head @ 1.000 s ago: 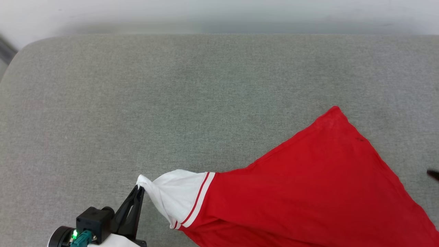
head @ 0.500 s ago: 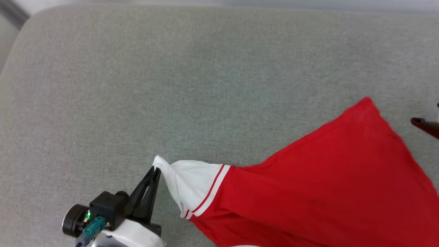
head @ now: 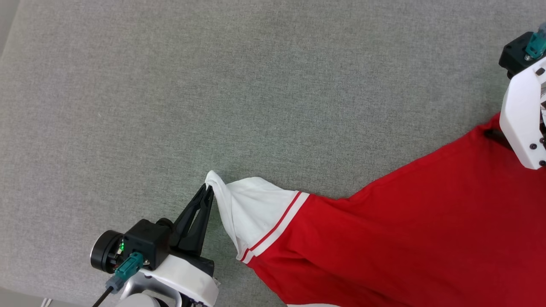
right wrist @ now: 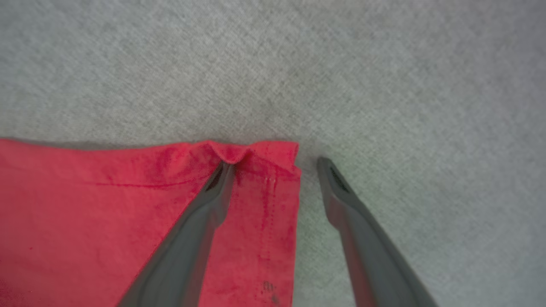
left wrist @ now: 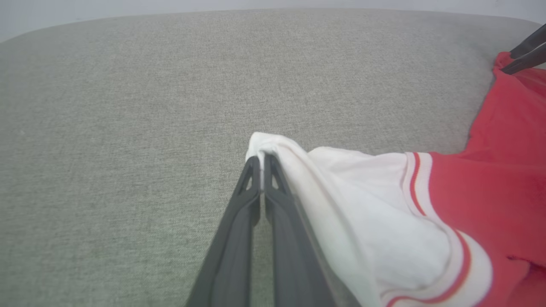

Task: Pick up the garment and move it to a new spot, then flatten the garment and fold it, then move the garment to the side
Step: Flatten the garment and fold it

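Observation:
The garment (head: 405, 221) is a red shirt with a white, red-striped sleeve (head: 256, 209), spread over the grey cushioned surface (head: 213, 85). My left gripper (head: 208, 187) is shut on the tip of the white sleeve (left wrist: 273, 147), pulling it into a peak. At the far right my right gripper (right wrist: 275, 164) stands open over the garment's red hem corner (right wrist: 264, 157): one finger (right wrist: 204, 213) rests on the red cloth, the other finger (right wrist: 354, 221) on the bare grey fabric beside it. The right arm's white housing (head: 522, 115) covers that corner in the head view.
The grey cushioned surface stretches wide to the left and back of the garment. Its left edge (head: 6, 42) shows at the top left of the head view, and its near edge (head: 25, 296) at the lower left.
The head camera has tilted down, shifting the whole picture. The right arm has come into view at the far right and reached the hem corner. The left gripper still holds the sleeve.

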Controlling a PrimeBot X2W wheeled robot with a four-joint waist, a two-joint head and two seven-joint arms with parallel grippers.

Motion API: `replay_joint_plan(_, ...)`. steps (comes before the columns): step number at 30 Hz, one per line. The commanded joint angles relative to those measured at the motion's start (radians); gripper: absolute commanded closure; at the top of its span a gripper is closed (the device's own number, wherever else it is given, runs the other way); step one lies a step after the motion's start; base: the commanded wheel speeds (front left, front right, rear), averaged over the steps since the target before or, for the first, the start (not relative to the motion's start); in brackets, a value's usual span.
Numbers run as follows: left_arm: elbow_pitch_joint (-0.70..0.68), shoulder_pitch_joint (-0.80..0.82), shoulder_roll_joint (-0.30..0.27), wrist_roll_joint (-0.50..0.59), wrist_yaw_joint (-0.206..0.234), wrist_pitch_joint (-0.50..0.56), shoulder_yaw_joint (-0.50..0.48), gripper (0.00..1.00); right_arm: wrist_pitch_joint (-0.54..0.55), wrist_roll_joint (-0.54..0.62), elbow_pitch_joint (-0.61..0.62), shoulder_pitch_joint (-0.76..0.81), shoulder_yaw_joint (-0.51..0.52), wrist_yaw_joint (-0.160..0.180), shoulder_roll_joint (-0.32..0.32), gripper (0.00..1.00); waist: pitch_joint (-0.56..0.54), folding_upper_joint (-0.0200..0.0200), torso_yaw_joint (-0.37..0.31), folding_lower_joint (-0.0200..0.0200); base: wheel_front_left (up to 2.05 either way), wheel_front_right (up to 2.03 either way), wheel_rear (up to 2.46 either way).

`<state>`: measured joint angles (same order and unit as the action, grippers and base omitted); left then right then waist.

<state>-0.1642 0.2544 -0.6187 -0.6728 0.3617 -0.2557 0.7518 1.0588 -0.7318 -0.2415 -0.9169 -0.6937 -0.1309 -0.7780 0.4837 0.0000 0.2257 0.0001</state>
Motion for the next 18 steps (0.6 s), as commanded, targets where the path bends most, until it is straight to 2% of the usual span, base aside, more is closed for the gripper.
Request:
replay_joint_plan(1, 0.002, 0.014, 0.004, 0.005, 0.002, -0.004, -0.004, 1.0, -0.003, -0.01, -0.038, 0.033, -0.051, 0.0, 0.014, 0.0, 0.006, 0.0, 0.001, -0.0001, 0.0, 0.0, 0.0)
replay_joint_plan(4, 0.007, 0.018, 0.008, 0.006, 0.001, -0.005, -0.006, 1.0, -0.016, -0.04, -0.074, 0.057, -0.106, 0.0, 0.023, 0.0, 0.006, 0.0, -0.005, -0.0001, 0.0, 0.0, 0.0)
replay_joint_plan(5, 0.01, 0.016, 0.008, 0.007, 0.0, -0.004, -0.008, 1.0, -0.028, -0.05, -0.076, 0.056, -0.119, 0.0, 0.024, 0.23, 0.002, 0.0, -0.008, -0.0001, 0.0, 0.0, 0.0)
replay_joint_plan(6, 0.013, 0.013, 0.007, 0.006, 0.001, -0.005, -0.01, 1.0, -0.049, -0.061, -0.071, 0.048, -0.126, -0.001, 0.027, 0.71, -0.004, 0.0, -0.014, -0.0001, 0.0, 0.0, 0.0)
replay_joint_plan(7, 0.016, 0.009, 0.006, 0.005, 0.002, -0.005, -0.013, 1.0, -0.066, -0.071, -0.069, 0.036, -0.129, -0.001, 0.028, 1.0, -0.012, 0.0, -0.02, -0.0001, 0.0, 0.0, 0.0)
replay_joint_plan(18, 0.013, 0.041, -0.039, 0.029, -0.008, -0.008, -0.063, 1.0, -0.291, -0.16, -0.033, -0.064, -0.106, 0.0, -0.011, 1.0, -0.151, 0.0, -0.087, -0.0001, 0.0, 0.0, 0.0)
